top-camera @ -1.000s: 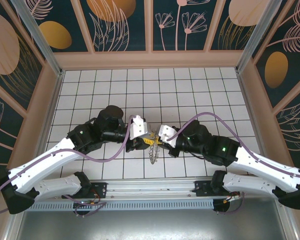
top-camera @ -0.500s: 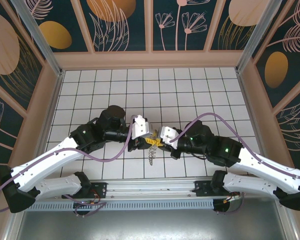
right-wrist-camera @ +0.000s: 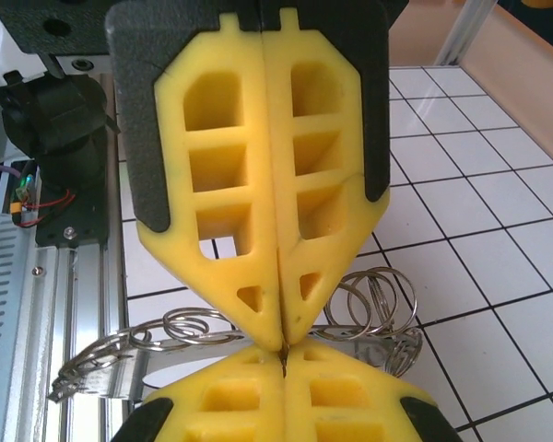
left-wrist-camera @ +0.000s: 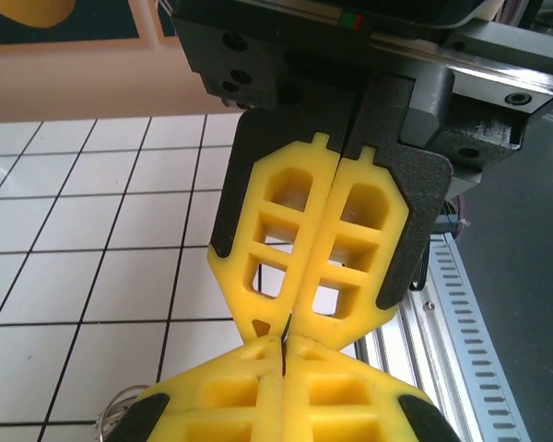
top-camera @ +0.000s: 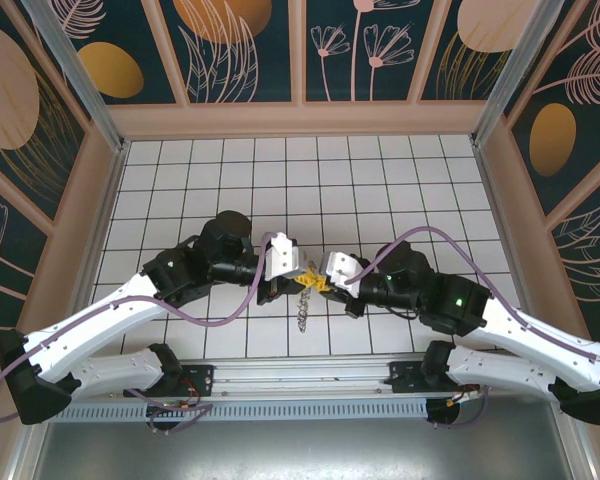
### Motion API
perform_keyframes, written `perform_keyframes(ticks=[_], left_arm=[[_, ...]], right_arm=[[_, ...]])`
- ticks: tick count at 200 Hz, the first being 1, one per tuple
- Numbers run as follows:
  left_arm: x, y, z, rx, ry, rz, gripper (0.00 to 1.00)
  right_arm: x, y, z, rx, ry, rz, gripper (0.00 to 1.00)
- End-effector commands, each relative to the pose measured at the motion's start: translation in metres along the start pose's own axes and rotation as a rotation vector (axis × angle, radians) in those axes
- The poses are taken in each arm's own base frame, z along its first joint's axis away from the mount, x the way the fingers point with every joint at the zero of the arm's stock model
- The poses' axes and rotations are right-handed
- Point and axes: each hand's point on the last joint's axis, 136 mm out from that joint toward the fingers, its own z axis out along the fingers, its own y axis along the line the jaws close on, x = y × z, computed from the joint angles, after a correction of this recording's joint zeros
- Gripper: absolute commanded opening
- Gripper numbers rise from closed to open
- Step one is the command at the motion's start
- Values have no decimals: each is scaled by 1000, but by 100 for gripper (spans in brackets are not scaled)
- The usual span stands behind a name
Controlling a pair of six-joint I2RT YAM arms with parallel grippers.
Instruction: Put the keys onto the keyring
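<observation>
Near the front middle of the white gridded tabletop (top-camera: 380,180), the left gripper (top-camera: 298,280) has its yellow lattice fingers pressed shut. They meet the right gripper (top-camera: 321,285) tip to tip. The thin grey metal keyring (right-wrist-camera: 373,304) hangs between them, seemingly pinched by both, with flat grey metal keys (right-wrist-camera: 111,373) already strung. Threading looks far along, but whether any key is left I cannot tell. Tan walls with dark floral panels (top-camera: 240,50) surround the table.
</observation>
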Motion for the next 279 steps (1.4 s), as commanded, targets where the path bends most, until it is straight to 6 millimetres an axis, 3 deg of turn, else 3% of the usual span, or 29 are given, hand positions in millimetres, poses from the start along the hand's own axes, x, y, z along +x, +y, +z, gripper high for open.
perform_keyframes(ticks=[1,9,21,51,165,224,266,279], left_arm=[[-6,2,-3,-25,-51,-1,0],[-17,3,-7,-35,-93,6,0],[-16,2,-6,-38,-129,-7,0],[-26,-2,-8,-22,-232,-31,0],[-33,0,-19,-68,-307,-32,0],[-34,0,-22,-77,-313,-30,0],[-34,-1,-23,-76,-317,-28,0],[-35,-2,-24,-75,-326,-27,0]], right_arm=[[-29,-1,-10,5,-134,-3,0],[-27,-1,-10,10,-134,-1,0],[-24,-2,-9,18,-135,7,0],[-23,4,-8,-2,-163,12,13],[-11,5,-7,18,-169,14,14],[-7,3,-8,32,-166,26,20],[-10,0,-10,55,-182,24,1],[-8,-2,-9,64,-179,26,0]])
